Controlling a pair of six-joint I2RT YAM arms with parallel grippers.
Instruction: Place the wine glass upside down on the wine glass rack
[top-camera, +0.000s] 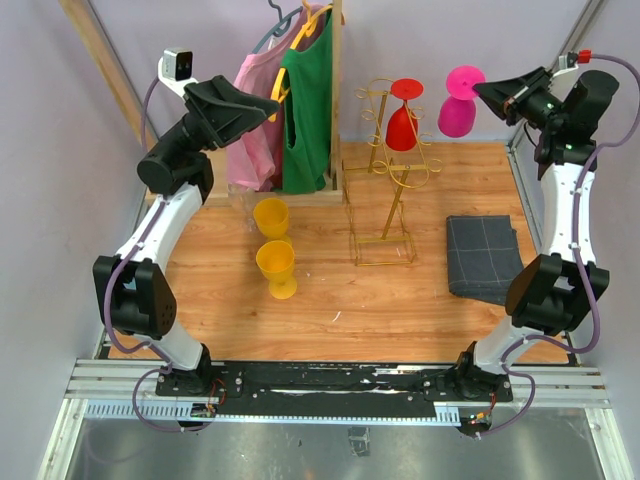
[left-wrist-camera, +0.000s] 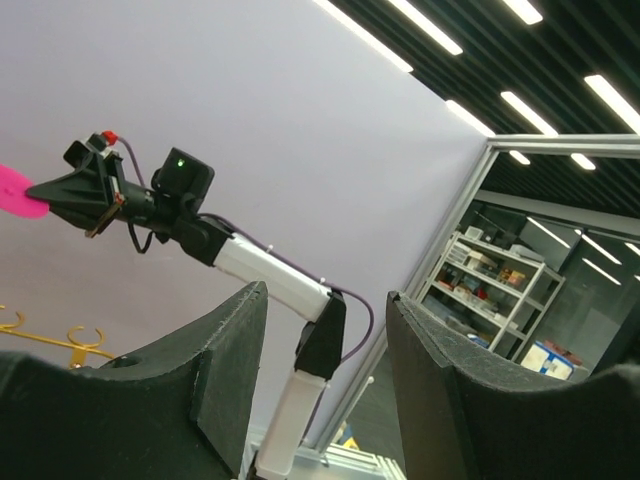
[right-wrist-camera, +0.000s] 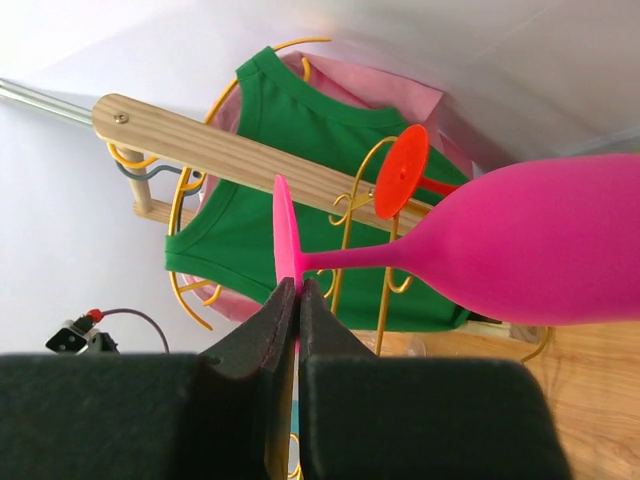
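While your right gripper (right-wrist-camera: 291, 300) pinches the pink wine glass (right-wrist-camera: 540, 245) by its foot, bowl down, near the wine glass rack (top-camera: 393, 205), it isn't hung yet; your left gripper (left-wrist-camera: 325, 300) is partly open, empty.

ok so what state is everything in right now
pink wine glass: inverted, held by its base, in the air
right gripper: shut on that base
left gripper: open, empty
red wine glass: hanging upside down on gold wire rack
two yellow goblets: upright on table
grey cloth: folded flat
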